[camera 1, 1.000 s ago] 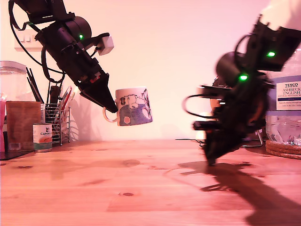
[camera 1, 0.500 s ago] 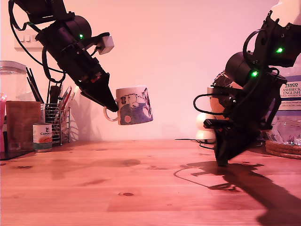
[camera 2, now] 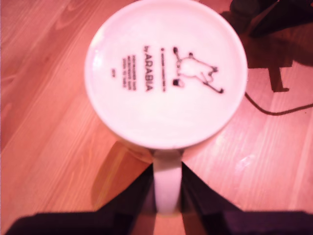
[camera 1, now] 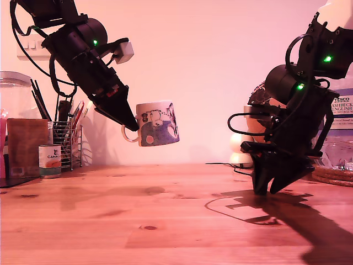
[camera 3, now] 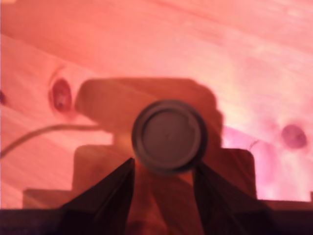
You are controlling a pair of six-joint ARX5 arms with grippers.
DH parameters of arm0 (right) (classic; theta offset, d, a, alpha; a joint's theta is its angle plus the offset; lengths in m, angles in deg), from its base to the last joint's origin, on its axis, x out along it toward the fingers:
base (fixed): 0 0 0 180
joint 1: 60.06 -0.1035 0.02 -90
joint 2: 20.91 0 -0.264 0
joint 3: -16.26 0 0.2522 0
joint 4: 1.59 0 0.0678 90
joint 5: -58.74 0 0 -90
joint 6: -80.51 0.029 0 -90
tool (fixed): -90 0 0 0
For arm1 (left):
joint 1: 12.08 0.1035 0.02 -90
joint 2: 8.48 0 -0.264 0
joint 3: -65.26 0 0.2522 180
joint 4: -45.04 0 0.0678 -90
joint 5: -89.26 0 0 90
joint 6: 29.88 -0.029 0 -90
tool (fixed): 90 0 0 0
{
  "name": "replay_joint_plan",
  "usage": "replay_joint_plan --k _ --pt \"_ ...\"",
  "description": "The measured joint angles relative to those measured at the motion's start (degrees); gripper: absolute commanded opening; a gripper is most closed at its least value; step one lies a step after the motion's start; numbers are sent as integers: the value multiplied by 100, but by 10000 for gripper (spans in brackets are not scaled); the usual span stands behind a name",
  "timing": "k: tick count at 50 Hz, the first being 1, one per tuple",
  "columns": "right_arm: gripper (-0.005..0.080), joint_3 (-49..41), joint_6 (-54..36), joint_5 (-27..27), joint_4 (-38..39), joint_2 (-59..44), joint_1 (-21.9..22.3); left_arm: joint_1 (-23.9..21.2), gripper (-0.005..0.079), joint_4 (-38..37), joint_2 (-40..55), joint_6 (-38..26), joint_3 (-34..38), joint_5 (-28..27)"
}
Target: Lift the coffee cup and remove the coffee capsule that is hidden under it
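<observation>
The exterior view sits low, near table level, facing the back wall, with both arms in frame. My first wrist view looks down along my first gripper at the cup base, close up. My second wrist view looks steeply down along my second gripper at the capsule, very near. All three share the table.

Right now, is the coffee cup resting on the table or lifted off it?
Lifted. My first end effector grips the coffee cup by its handle, and the exterior view shows it hanging well above the table.
</observation>
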Motion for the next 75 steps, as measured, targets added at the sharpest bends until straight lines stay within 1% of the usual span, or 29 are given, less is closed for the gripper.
replay_joint_plan --k 6,16,22,29,37,39,41,44,46,47,48,50,56,75 --pt "366 0 0 -44 -52 122 0 0 -24 2 0 0 2 0" --pt "376 0 2 -44 -83 920 0 0 -24 -2 0 125 0 0" --pt "375 0 2 -44 -262 1335 0 0 -24 -2 0 131 0 -4" --pt "375 0 -4 -42 -603 1513 0 0 -24 -2 0 131 0 -4" --pt "372 0 -4 -42 -772 1650 0 0 -24 -4 0 131 0 -26" --pt "347 0 -4 -44 -828 1729 0 0 -24 -9 0 131 0 -79" --pt "284 0 -2 -44 -870 1825 0 0 -24 -15 0 131 0 -127" --pt "134 0 -2 -44 -907 1993 0 -4 -24 -28 0 131 0 -151" --pt "-7 0 -4 -44 -916 2122 0 -13 -24 -31 0 131 0 -151" --pt "-22 0 -4 -44 -918 2170 0 -13 -24 -28 0 131 0 -155" --pt "-1 0 -4 -44 -918 2227 0 -17 -24 -26 0 131 0 -157" --pt "-14 0 -4 -42 -918 2317 0 -24 -24 -15 0 131 0 -162" --pt "-13 0 -7 -42 -918 2470 0 -66 -24 -2 0 133 0 -162" --pt "-13 0 -4 -42 -922 2476 0 -245 -24 122 0 127 0 -151"
